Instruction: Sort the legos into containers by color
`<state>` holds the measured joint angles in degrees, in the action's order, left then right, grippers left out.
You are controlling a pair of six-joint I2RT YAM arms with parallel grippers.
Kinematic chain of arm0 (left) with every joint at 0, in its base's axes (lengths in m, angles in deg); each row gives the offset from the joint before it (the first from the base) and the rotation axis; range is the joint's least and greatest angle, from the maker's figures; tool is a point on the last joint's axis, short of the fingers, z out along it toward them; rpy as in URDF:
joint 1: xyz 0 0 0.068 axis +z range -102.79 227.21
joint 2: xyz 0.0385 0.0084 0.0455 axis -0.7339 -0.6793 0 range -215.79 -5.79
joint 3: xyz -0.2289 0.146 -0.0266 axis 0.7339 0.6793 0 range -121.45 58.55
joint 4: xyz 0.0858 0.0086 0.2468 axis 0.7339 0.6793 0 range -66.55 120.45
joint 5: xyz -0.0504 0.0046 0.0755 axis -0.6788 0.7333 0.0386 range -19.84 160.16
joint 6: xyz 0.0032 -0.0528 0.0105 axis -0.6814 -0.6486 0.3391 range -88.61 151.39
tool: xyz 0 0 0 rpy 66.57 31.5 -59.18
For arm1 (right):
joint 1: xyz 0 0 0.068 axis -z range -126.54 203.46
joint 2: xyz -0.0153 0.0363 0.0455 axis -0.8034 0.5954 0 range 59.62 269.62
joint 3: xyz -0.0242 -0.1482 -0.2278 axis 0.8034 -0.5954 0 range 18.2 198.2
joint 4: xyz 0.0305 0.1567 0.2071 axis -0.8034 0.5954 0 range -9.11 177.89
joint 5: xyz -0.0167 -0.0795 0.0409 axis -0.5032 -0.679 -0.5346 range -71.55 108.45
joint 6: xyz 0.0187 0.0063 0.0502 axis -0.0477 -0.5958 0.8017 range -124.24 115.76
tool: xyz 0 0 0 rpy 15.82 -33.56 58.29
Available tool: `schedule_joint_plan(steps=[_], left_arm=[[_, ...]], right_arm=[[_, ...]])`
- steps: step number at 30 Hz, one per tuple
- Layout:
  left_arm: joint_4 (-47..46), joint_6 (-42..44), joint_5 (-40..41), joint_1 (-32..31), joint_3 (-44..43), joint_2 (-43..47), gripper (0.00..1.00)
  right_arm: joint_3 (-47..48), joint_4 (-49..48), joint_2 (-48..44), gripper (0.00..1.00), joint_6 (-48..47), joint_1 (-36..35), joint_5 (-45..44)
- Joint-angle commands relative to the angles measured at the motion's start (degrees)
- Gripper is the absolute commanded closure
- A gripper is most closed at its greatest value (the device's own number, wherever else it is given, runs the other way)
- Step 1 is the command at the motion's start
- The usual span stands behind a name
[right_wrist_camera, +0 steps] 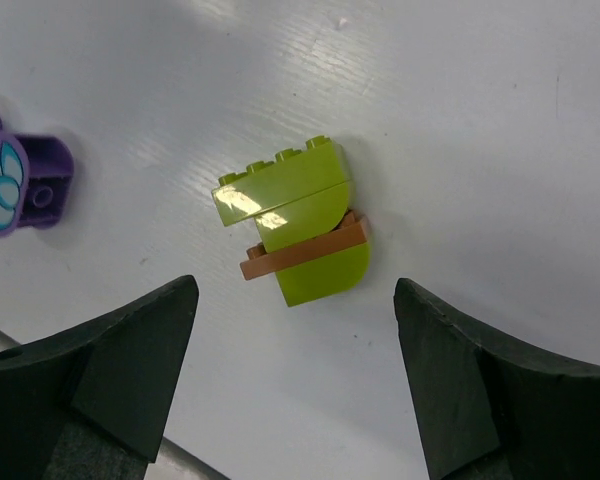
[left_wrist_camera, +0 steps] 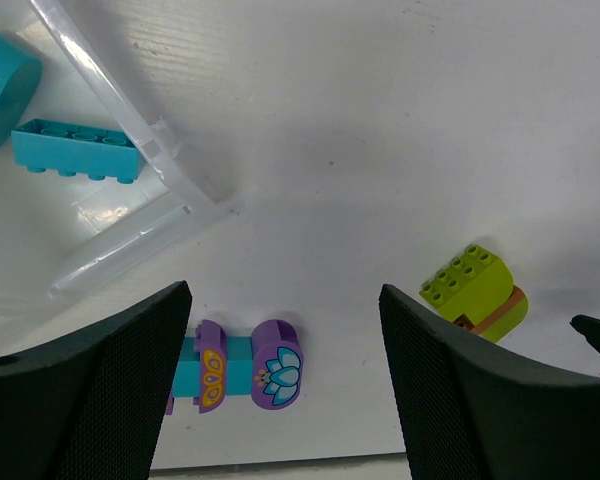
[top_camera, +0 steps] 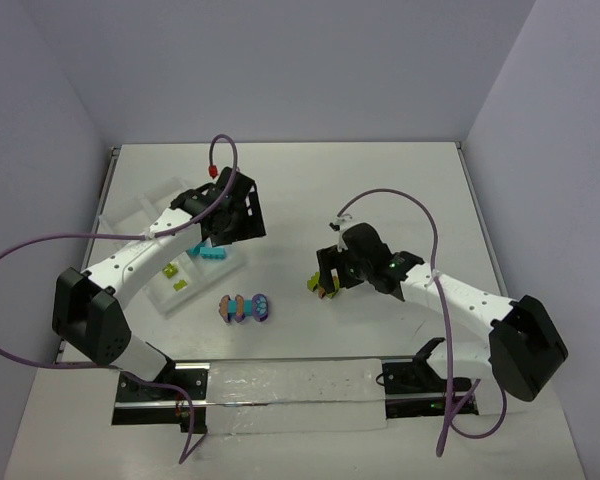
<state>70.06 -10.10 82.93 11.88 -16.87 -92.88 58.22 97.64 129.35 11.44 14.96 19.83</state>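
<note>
A shallow white tray (top_camera: pixel 135 215) lies at the left, with turquoise bricks (top_camera: pixel 208 250) and small lime bricks (top_camera: pixel 174 277) in it. A purple, turquoise and orange cluster (top_camera: pixel 244 308) lies on the table in front of the tray. A lime and orange-brown cluster (top_camera: pixel 323 285) lies at mid-table. My left gripper (top_camera: pixel 235 215) is open and empty above the tray's near corner. In the left wrist view (left_wrist_camera: pixel 285 290) it looks down on the purple cluster (left_wrist_camera: pixel 245 365). My right gripper (right_wrist_camera: pixel 295 285) is open, just above the lime cluster (right_wrist_camera: pixel 300 215), which lies between the fingers' line.
The left wrist view shows the tray's corner rim (left_wrist_camera: pixel 130 110), two turquoise bricks (left_wrist_camera: pixel 75 150) inside it, and the lime cluster (left_wrist_camera: pixel 475 290) at right. A purple piece (right_wrist_camera: pixel 20 180) shows at the left of the right wrist view. Walls enclose the table.
</note>
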Motion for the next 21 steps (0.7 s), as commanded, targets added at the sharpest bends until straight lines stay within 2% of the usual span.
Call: schedule_joint_plan(steps=[1,3,6,10,16,21], left_arm=[[-1.7,1.6,-2.0,-0.4,-1.4,0.3,0.17],[-2.1,2.0,-3.0,-0.7,-0.8,0.4,0.17],[-2.9,3.8,-5.5,-1.6,0.2,0.3,0.17],[-4.6,8.6,-9.1,-6.3,0.4,-1.2,0.17],[-7.8,13.3,-11.7,-16.0,-0.3,-7.3,0.18],[-12.3,13.9,-12.3,-18.2,-0.5,-12.5,0.24]], right_arm=[[6.5,4.1,4.9,0.11,8.1,-0.1,-4.6],[9.9,7.4,7.9,0.11,11.3,0.2,-4.8],[9.8,7.6,8.6,0.11,15.8,0.3,-4.6],[5.2,3.7,2.8,0.1,21.6,3.1,-3.0],[2.0,5.7,-5.8,0.1,24.7,11.8,-5.0],[1.1,7.7,-12.2,0.1,25.3,17.0,-6.2]])
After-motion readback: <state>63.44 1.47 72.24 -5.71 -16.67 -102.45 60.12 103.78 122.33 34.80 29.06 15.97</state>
